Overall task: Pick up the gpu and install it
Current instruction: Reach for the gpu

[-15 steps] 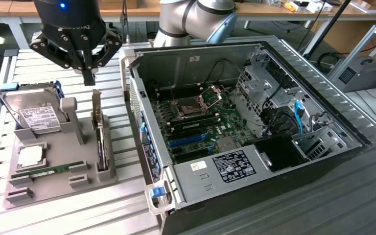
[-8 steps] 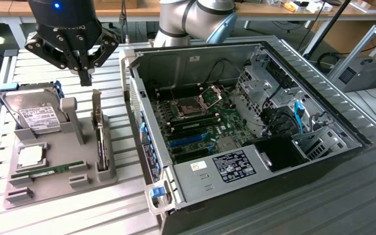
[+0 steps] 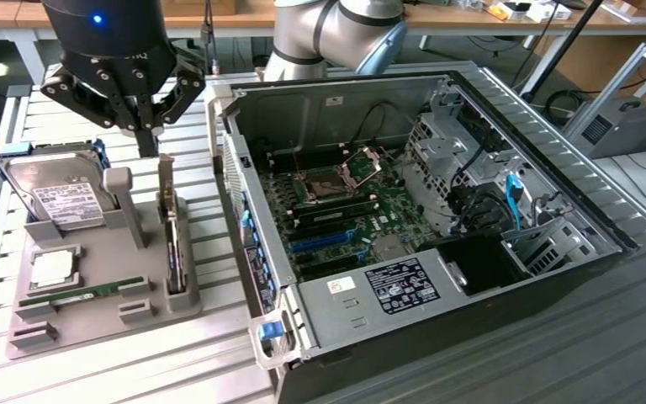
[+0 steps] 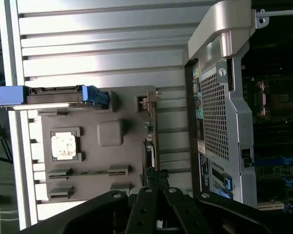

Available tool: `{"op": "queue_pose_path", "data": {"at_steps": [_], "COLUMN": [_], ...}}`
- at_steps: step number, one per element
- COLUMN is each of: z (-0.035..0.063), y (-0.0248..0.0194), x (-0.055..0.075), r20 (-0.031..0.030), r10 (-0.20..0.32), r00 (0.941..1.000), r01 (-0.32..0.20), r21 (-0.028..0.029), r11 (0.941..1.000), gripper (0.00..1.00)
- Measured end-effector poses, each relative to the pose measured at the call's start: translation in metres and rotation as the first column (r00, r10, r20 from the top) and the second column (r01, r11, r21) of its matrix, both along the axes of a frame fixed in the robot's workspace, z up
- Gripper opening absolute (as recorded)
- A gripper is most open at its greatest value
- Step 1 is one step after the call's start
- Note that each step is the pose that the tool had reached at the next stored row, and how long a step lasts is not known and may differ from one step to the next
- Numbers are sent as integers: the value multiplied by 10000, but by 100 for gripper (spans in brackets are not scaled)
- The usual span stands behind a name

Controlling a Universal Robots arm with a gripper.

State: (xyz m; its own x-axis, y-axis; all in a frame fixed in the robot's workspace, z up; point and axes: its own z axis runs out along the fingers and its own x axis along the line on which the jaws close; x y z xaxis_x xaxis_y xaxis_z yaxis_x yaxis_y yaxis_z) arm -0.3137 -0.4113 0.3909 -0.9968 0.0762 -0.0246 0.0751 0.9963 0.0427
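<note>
Exterior view: the open computer case (image 3: 289, 105) lies at the exterior view's right, with the grey parts holder (image 3: 93, 252) just beside it on the left. The gripper (image 3: 147, 135) hangs over the holder, fingers pressed together; they hold nothing. The gpu (image 3: 171, 236) stands on edge in the holder's slot nearest the case, just below the fingertips.
</note>
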Motion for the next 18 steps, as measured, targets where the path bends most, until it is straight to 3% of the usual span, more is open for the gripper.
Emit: {"op": "queue_pose_path", "data": {"at_steps": [2,6,18], "z": [0,0,-2], "y": [-60,-107,-160], "x": [-2,-16,-137], "r20": [0,0,0], "r10": [1,0,2], "r00": [10000,10000,10000], "r01": [-1,0,-2], "r21": [2,2,2], "r11": [10000,10000,10000], "gripper": [11,11,11]}}
